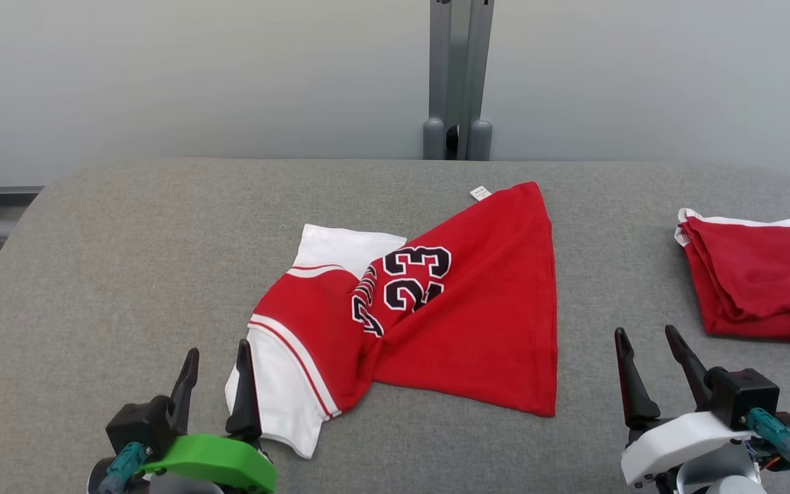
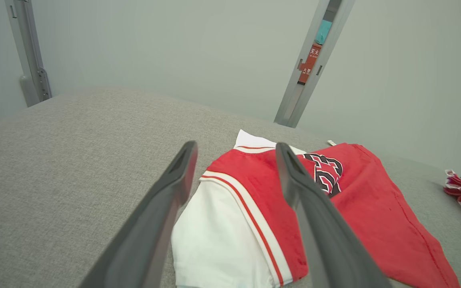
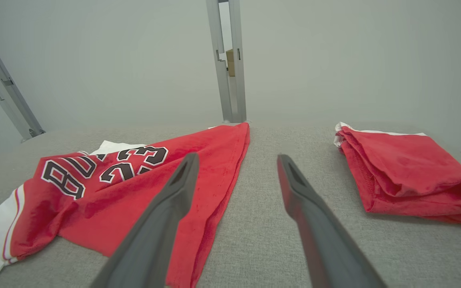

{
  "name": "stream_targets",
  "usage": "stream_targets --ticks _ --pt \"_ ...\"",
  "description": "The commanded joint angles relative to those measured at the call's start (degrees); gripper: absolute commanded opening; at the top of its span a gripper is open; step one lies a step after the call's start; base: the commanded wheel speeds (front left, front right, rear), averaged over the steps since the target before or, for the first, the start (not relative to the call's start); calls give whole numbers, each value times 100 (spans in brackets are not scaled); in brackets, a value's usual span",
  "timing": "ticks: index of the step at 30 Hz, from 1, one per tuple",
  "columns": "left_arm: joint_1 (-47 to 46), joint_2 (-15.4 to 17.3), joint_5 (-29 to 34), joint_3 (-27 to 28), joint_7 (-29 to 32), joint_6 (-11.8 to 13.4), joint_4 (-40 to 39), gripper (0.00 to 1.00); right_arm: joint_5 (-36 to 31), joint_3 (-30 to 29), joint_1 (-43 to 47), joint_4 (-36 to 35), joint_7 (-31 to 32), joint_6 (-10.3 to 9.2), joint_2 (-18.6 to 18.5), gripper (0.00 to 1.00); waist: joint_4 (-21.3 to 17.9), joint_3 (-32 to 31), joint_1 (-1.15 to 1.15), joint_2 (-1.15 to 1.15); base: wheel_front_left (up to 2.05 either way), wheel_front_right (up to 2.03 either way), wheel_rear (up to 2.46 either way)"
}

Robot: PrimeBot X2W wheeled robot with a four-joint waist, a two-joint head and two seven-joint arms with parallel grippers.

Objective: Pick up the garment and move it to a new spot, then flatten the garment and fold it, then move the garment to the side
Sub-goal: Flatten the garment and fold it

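Note:
A red garment [image 1: 463, 309] with white sleeves and a black "23" lies loosely crumpled in the middle of the grey table [image 1: 127, 261]. It also appears in the left wrist view [image 2: 358, 200] and the right wrist view [image 3: 142, 188]. My left gripper [image 1: 217, 363] is open near the front left, its fingers just off the garment's white sleeve [image 2: 214, 240]. My right gripper [image 1: 645, 346] is open at the front right, to the right of the garment's hem, holding nothing.
A second red garment [image 1: 751, 274], folded, lies at the table's right edge; it shows too in the right wrist view [image 3: 410, 172]. A grey post [image 1: 458, 75] stands behind the table against a pale wall. Bare grey table stretches to the left.

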Motion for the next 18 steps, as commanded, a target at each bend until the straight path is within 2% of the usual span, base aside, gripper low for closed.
stream_targets --ticks 1,13,18 --pt "71 30 -13 22 -42 2 24 100 59 16 -10 29 -36 -9 -13 100 3 8 0 0 0 0 0" --pt "1 63 13 9 -10 -8 176 100 -30 84 -122 60 -20 -9 -13 100 -5 113 0 0 0 0 0" --pt "-4 157 -175 -20 559 -22 651 100 -49 257 -155 100 65 -9 -12 100 -40 259 0 0 0 0 0"
